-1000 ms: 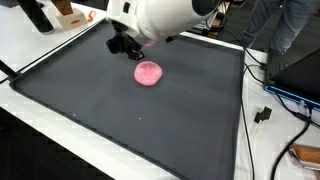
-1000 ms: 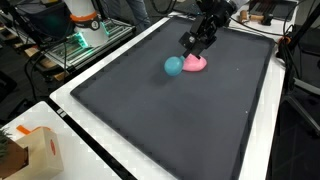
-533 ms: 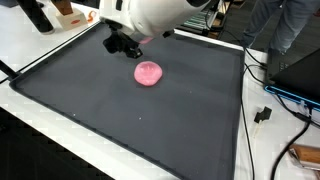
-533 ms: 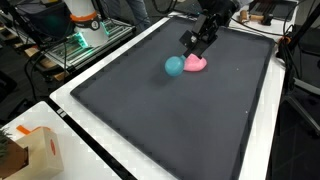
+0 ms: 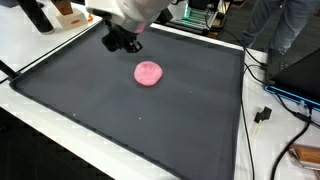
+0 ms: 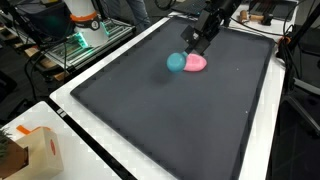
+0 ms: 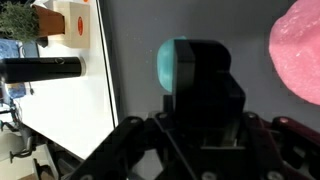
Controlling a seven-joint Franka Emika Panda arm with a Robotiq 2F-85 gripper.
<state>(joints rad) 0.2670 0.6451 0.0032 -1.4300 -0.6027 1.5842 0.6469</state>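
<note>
Two small things are near the gripper (image 5: pixel 122 43), and over the last second it has risen a little with one of them in its grip. In an exterior view it now hangs over the far edge of the black mat (image 5: pixel 120 125), farther from the pink lump (image 5: pixel 148 72) than it was. The lump has not shifted, and the second thing does not show from here. In an exterior view from the opposite end, the gripper (image 6: pixel 192 42) has lifted and slid a little away. A teal ball (image 6: pixel 176 62) hangs in its grip above the mat and the pink lump (image 6: pixel 197 62) sits on the mat, just in front of it, exactly where the lump lay a second ago. So only the lump rests free and nothing has been carried far. In the wrist view the fingers (image 7: pixel 185 85) appear as one dark block, but they are held apart by the teal ball. The teal ball (image 7: pixel 168 65) peeks out from behind that block, and the pink lump (image 7: pixel 300 50) sits off to the right. As for containers, none stands on the mat. On the white counter (image 5: pixel 45 50) beside it the wrist view shows an orange-and-white box (image 7: pixel 65 20) and a black cylinder (image 7: pixel 40 68) standing upright. A cardboard box (image 6: pixel 32 150) sits at the near corner. What they hold cannot be seen.
</note>
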